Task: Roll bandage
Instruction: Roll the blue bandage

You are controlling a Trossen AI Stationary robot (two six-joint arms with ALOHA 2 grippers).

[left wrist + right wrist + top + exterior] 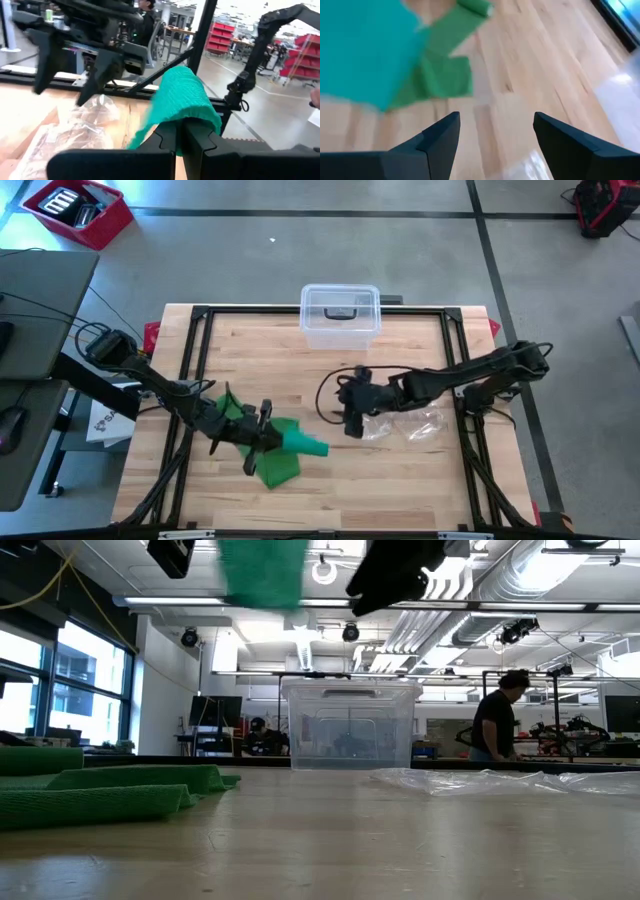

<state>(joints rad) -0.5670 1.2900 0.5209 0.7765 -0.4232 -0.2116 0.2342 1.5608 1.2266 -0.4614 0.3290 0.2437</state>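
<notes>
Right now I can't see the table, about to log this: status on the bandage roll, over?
Left gripper shut on green bandage, end lifted, rest heaped on table. Right gripper open, empty, above plastic wrapper. Clear bin at far edge, not in the way.

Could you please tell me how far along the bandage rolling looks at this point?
Early. Done: the green bandage is out of its clear wrapper, which lies empty on the table. In hand: the left gripper is shut on one end of the bandage, lifted off the wood; the right gripper hangs open beside it, holding nothing. Left: most of the bandage lies loose and folded, with no tight roll visible.
</notes>
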